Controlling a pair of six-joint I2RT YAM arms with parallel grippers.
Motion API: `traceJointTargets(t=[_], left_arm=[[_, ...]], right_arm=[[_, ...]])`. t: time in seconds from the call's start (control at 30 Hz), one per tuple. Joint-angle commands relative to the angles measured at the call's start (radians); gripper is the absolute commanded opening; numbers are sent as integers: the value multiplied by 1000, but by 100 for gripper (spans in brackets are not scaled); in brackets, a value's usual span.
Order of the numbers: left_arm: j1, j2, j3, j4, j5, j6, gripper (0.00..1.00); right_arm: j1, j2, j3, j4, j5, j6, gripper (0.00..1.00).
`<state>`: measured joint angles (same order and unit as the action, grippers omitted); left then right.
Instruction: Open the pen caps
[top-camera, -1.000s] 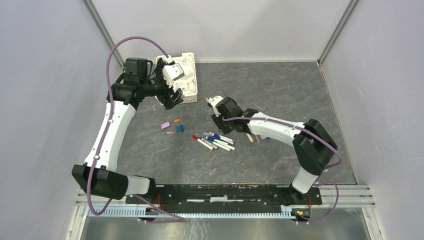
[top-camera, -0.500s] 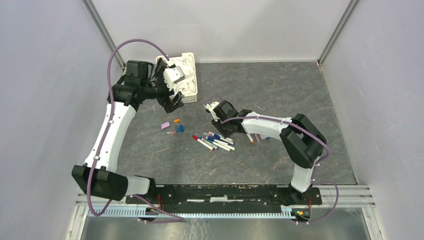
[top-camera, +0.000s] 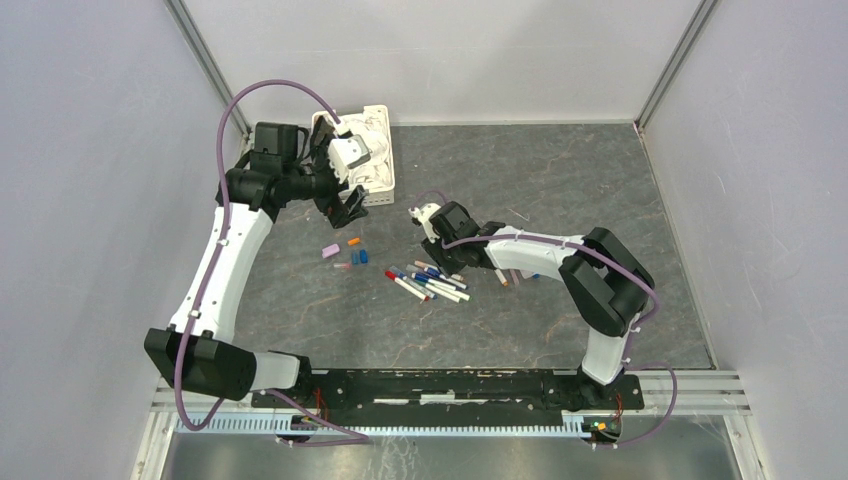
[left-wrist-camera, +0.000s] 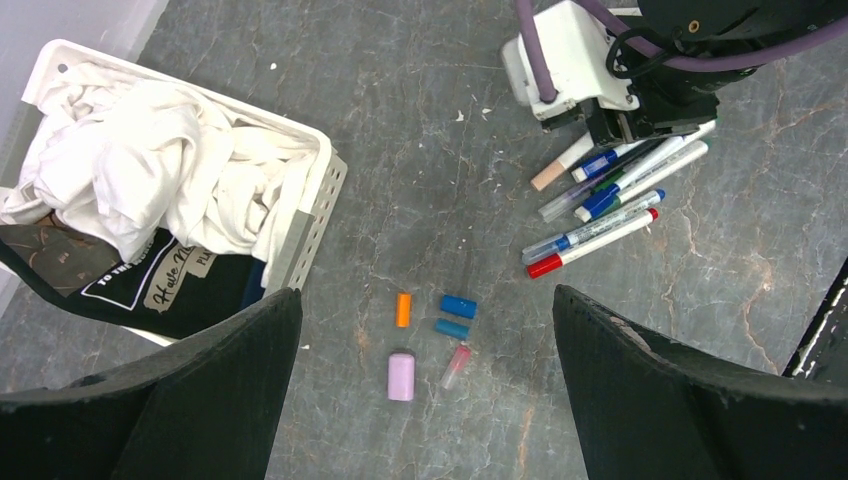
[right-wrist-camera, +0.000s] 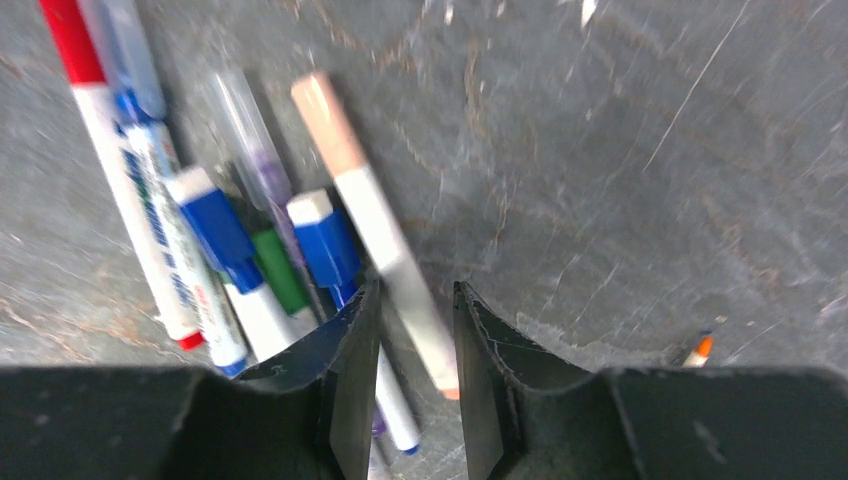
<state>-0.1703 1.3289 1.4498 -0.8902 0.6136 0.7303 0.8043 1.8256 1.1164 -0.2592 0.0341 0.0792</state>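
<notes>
1. Pens (left-wrist-camera: 600, 225): piled side by side, flat on table (top-camera: 560, 180), approx. mid-way btwn the arms. Most w/ caps on: red, two blue, green and peach show in R wrist view. Pile in same spot as a sec ago.
2. Peach pen (right-wrist-camera: 375, 230): at edge of pile, white barrel running straight btwn jaws of R gripper (right-wrist-camera: 412, 295), a blue-capped one just beside it.
3. Loose caps (left-wrist-camera: 458, 305): orange, two blue, lilac and one small pinkish. Scattered left of pile, btwn it and basket. Unmoved over last sec, so no new cap off.
4. R gripper: lower onto pile than a sec ago, elbow pulled in toward centre. Jaws still part open, to either side of peach pen's barrel. Can't tell if pinching or only bracketing, as no clear contact shows.
5. L gripper (top-camera: 347, 207): spread full wide, nothing in it, hovering by basket's near corner, well apart from pile. Barely shifted.
6. Basket (left-wrist-camera: 310, 215): white, slotted, cloth (left-wrist-camera: 150, 170) inside, far-left of table. Not involved.
7. Meaning: prob. start of next uncapping, w/ R securing a barrel. Needs firm grip and lift first, then L brought over to pull peach cap. L far off, so pull likely not imminent. Risk: blue neighbour dragged along on lift.
</notes>
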Motion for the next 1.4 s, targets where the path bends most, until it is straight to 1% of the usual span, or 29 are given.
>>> traceJointTargets(t=[0.0,0.17,0.27,0.4,0.47,0.53,0.6,0.63,0.73,0.87,0.97,1.07,1.17,1.27,1.37], left_arm=[[3,13,-3,-15,39,21,100],[3,29,25,-17,72,-5,100],[3,28,26,-21,81,-4,100],[3,30,1,-44,96,32,100],[2,35,-16,-62,106,62,100],[3,40,-38,-92,121,115,100],[2,42,-73,-136,153,214,100],[2,40,-96,-159,172,274,100],[2,36,-165,-206,219,421,100],[2,51,-219,-228,265,567,100],[0,68,-230,-237,289,646,100],[-5,76,-238,-246,312,714,100],[-18,83,-241,-246,297,754,100],[-34,88,-244,-271,286,801,98],[-73,91,-251,-312,266,834,94]], right_arm=[[-2,-22,-82,-21,-18,-15,38],[-2,-10,-85,-24,-4,-26,38],[-4,5,-61,-28,-2,-26,35],[-15,20,-15,-43,-17,-37,29],[-29,26,14,-58,-31,-47,23],[-44,18,31,-67,-75,-53,11],[-60,-5,46,-77,-100,-53,2],[-70,-20,49,-77,-125,-48,0],[-93,-73,60,-78,-210,-33,0],[-111,-119,88,-93,-403,-4,0],[-110,-139,92,-82,-590,20,0],[-105,-140,99,-79,-737,45,0],[-93,-136,107,-80,-859,51,0],[-77,-118,129,-93,-926,48,0],[-66,-95,157,-110,-956,42,0]])
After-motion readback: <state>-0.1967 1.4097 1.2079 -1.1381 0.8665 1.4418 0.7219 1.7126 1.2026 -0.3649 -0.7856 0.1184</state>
